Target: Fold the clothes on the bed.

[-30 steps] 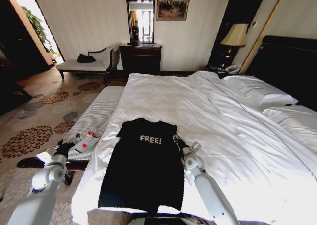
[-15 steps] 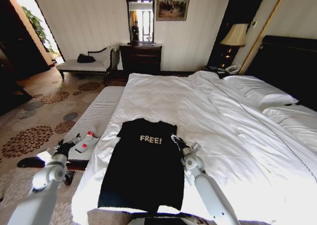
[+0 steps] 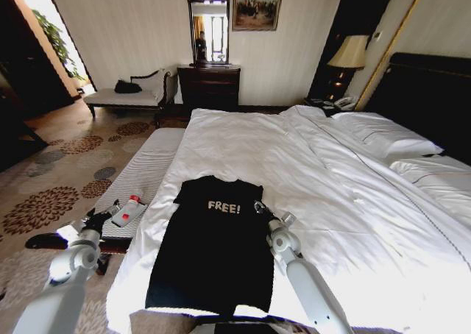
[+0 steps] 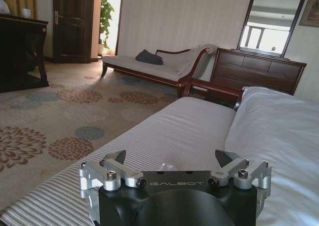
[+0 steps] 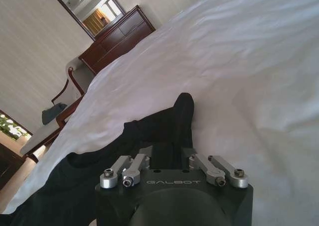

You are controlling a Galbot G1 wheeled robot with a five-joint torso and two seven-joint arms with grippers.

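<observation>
hiding its fingertips in the black t-shirt [image 3: 213,238], right gripper [image 3: 259,207] jaws near-together; left gripper [image 4: 172,161] jaws apart.

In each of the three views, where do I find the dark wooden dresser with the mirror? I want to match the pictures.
Head view: the dresser stands at the far wall, beyond the bed.
Left wrist view: the dresser stands past the striped bench, beside the bed's edge.
Right wrist view: the dresser stands beyond the white sheet.
Shared landmark: the cream chaise stands next to it in every view.
</observation>
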